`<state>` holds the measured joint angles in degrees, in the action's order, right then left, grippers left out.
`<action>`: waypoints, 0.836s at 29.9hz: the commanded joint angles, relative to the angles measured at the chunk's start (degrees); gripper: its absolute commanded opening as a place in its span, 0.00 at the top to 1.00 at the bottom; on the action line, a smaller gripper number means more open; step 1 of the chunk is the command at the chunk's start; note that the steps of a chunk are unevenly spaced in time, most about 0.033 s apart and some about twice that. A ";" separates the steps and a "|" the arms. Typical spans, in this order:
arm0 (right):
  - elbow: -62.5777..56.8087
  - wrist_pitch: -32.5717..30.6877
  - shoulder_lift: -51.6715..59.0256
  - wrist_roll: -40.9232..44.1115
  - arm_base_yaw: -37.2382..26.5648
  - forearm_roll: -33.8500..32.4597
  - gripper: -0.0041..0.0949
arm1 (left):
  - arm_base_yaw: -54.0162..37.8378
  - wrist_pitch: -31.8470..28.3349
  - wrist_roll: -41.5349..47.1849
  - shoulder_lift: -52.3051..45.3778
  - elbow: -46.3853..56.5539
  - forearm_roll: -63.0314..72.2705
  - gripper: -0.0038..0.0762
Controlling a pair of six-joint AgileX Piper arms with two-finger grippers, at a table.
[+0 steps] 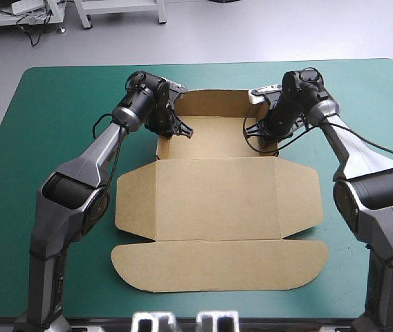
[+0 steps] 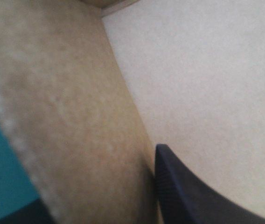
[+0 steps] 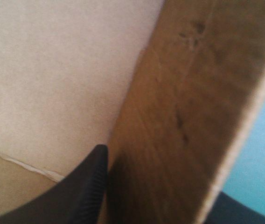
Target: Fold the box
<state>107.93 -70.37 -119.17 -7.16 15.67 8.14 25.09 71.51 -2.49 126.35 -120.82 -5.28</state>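
The brown box (image 1: 217,200) lies mid-table as an open tray at the far side, its lid and front flap spread flat toward the near edge. My left gripper (image 1: 172,131) is partly open astride the box at the tray's left wall. In the left wrist view that wall (image 2: 67,116) stands between the fingers, one black finger (image 2: 188,196) inside on the tray floor. My right gripper (image 1: 262,135) is partly open astride the box at the right wall (image 3: 184,116). Its inner finger (image 3: 72,191) rests inside the tray and the outer one is barely visible beyond the wall.
The teal-green cover (image 1: 58,104) lies bare on both sides of the box and along the far edge. The flat lid flap (image 1: 217,266) reaches close to the near table edge.
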 commanded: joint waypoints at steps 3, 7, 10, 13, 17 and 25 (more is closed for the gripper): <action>3.55 0.14 3.42 -0.70 0.44 0.60 0.17 | 0.29 2.41 -0.89 -3.37 -2.37 -0.92 0.27; 7.62 -1.12 3.69 0.92 0.44 -0.98 0.13 | -0.63 2.41 -1.00 -5.69 -3.61 -2.10 0.23; 10.97 -1.12 4.71 1.11 0.44 -1.35 0.13 | -1.29 2.41 -1.00 -7.40 -5.32 -4.71 0.23; 13.55 -1.12 6.37 1.11 0.44 -3.21 0.13 | -1.82 2.41 -1.00 -9.20 -7.20 -6.61 0.23; 14.87 -1.12 9.45 1.11 0.24 -5.05 0.13 | -2.50 2.41 -1.00 -12.31 -8.48 -6.39 0.24; 14.87 -1.12 16.36 -0.47 -0.45 -5.96 0.13 | -2.50 2.48 -6.42 -23.22 -8.48 -5.00 0.94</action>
<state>120.82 -71.73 -107.87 -6.60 16.09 2.67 22.49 71.77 -7.19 110.47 -127.25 -10.13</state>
